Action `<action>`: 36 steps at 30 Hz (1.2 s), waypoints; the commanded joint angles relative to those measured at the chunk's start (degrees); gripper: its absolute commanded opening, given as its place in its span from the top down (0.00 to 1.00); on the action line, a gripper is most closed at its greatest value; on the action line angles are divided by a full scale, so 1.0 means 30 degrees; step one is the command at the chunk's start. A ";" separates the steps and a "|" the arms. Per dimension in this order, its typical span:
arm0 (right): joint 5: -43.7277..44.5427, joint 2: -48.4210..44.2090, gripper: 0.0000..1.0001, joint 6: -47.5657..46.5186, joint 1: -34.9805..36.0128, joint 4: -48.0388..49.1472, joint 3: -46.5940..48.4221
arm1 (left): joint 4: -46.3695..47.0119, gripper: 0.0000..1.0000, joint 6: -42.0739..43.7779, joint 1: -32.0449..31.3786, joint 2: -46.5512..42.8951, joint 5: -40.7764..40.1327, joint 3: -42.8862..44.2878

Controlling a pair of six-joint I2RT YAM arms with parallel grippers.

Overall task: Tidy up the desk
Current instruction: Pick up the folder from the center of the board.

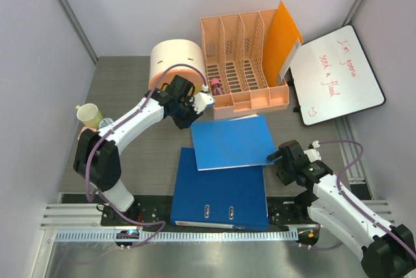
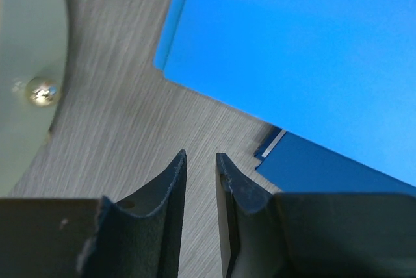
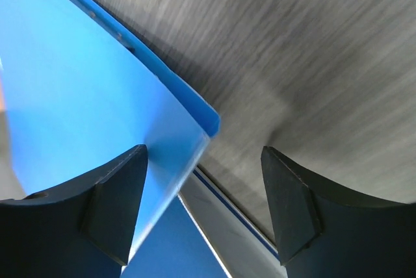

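- Left claw [image 1: 186, 117] hung low over the worktop [image 1: 123, 96], jaws almost together. Only a thin slit showed between them, with nothing in it.
- Just ahead of that claw lay one corner of a light blue folder [image 1: 234, 141], close but not touching.
- Dark blue binder [image 1: 221, 193] lay on the near side of the left claw, flat on the worktop. The folder overlapped its far edge.
- Right claw [image 1: 278, 158] stood wide open at the folder's opposite near corner. In the wrist view that corner sat between the two fingers [image 3: 120, 193]. The sheet ran close along one of them; contact could not be told. Nothing was gripped.
- Worktop, dark grey wood-grain, lay under both claws and carried every item.
- Round peach container [image 1: 175, 63] stood just behind the left claw.
- Peach file rack [image 1: 244, 57] stood just to that claw's far right, with an orange folder [image 1: 283, 34] upright at its end.
- Whiteboard [image 1: 338, 73] with red writing lay well beyond the right claw.
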 commanded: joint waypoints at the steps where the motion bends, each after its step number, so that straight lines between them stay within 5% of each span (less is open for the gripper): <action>1: 0.1353 -0.1509 0.27 0.2011 0.0050 0.2994 -0.2035 | 0.0914 0.75 -0.0315 -0.0513 0.1235 -0.0095 0.0695; 7: 0.2263 -0.2860 0.42 0.2600 0.0050 0.5339 -0.3708 | 0.1470 0.77 -0.0403 -0.0777 0.2555 -0.0300 0.0900; 16: 0.2057 -0.2275 0.49 0.3567 0.0196 0.8390 -0.5144 | 0.1705 0.78 -0.0579 -0.1333 0.3348 -0.0271 0.1457; 19: 0.2058 -0.2187 0.65 0.3772 0.0284 0.9328 -0.5466 | 0.1705 0.79 -0.0579 -0.1421 0.3318 -0.0387 0.1457; 20: 0.2087 -0.2129 0.79 0.3744 0.0342 0.9533 -0.5525 | 0.1676 0.79 -0.0579 -0.1451 0.3231 -0.0388 0.1486; 23: 0.2291 -0.2186 0.99 0.3306 0.0430 0.9858 -0.5031 | 0.1501 0.79 -0.0608 -0.1422 0.2939 -0.0388 0.1749; 26: 0.2991 -0.2856 0.99 0.1960 0.0577 0.9302 -0.3659 | 0.0944 0.79 -0.0899 -0.1422 0.2588 -0.0272 0.2363; 31: 0.4429 -0.3887 0.99 -0.3242 0.0811 0.7809 0.0179 | 0.0446 0.51 -0.2421 -0.1393 0.1826 -0.0124 0.5113; 33: 0.4344 -0.3362 0.99 -0.5009 0.0811 0.7400 0.2815 | 0.0357 0.31 -0.3268 -0.1334 0.1417 -0.0066 0.6227; 36: 0.3906 -0.2484 0.99 -0.8581 0.1046 0.7220 0.6215 | 0.0387 0.25 -0.4732 -0.0925 0.0976 0.0430 0.8599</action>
